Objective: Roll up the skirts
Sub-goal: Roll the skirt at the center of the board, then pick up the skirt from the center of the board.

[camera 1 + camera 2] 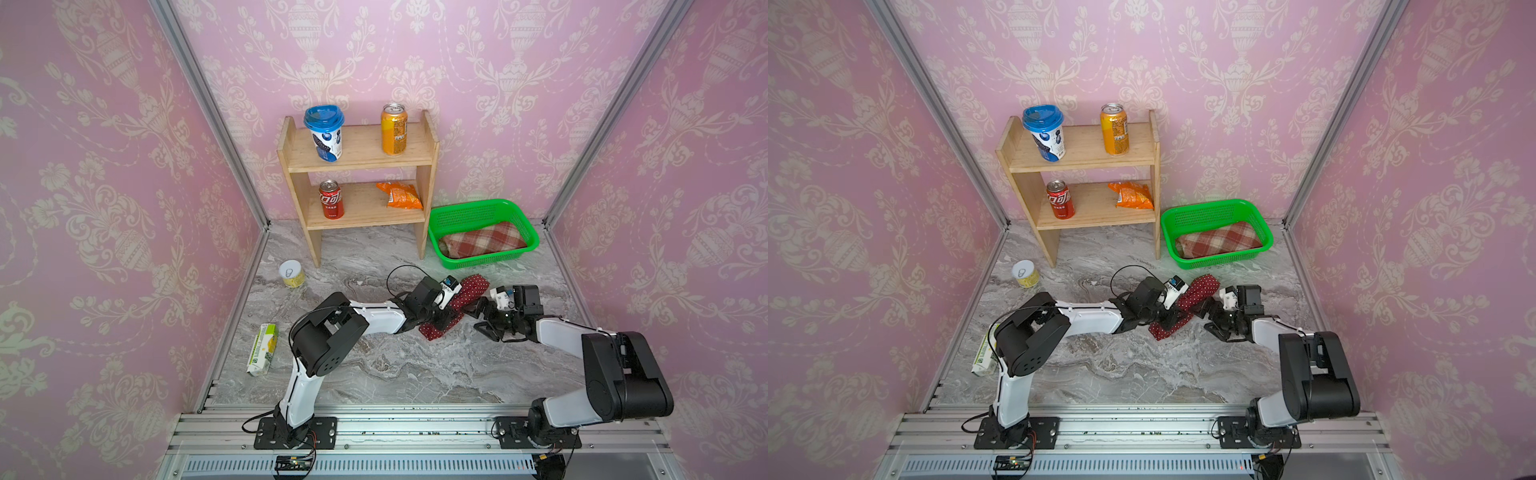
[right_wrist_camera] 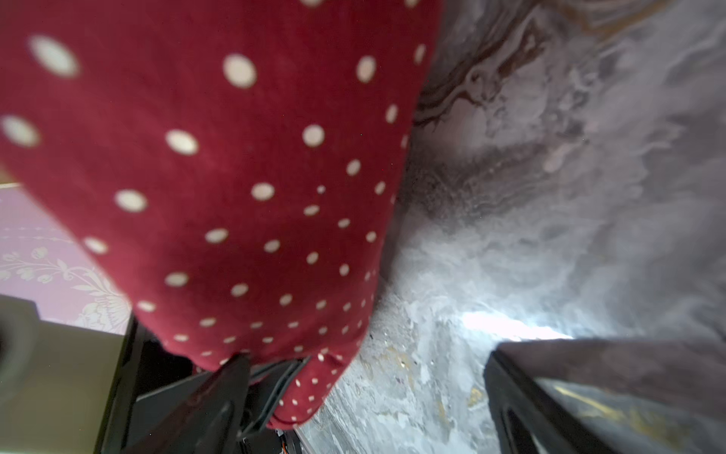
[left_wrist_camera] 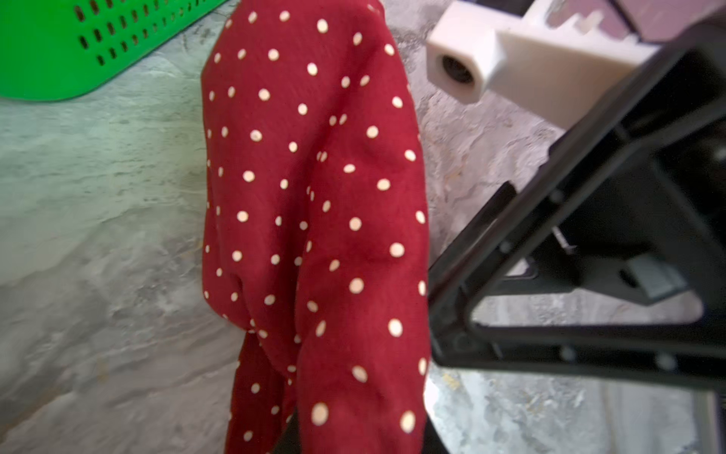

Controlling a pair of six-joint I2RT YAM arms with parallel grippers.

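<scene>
Both top views show the left gripper clamped on the rolled polka-dot skirt mid-tabletop, probably to lift it toward the green basket holding the plaid skirt, while the right gripper stands spread beside it.

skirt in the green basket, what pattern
Plaid skirt: red, cream and tan checks, clearest in a top view.

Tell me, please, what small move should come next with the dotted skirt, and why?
Probably the right gripper should close on the dotted skirt too: its jaws stand open beside the cloth, while the left gripper is shut on it. The plaid skirt lies in the basket, so this one could then go there.
</scene>
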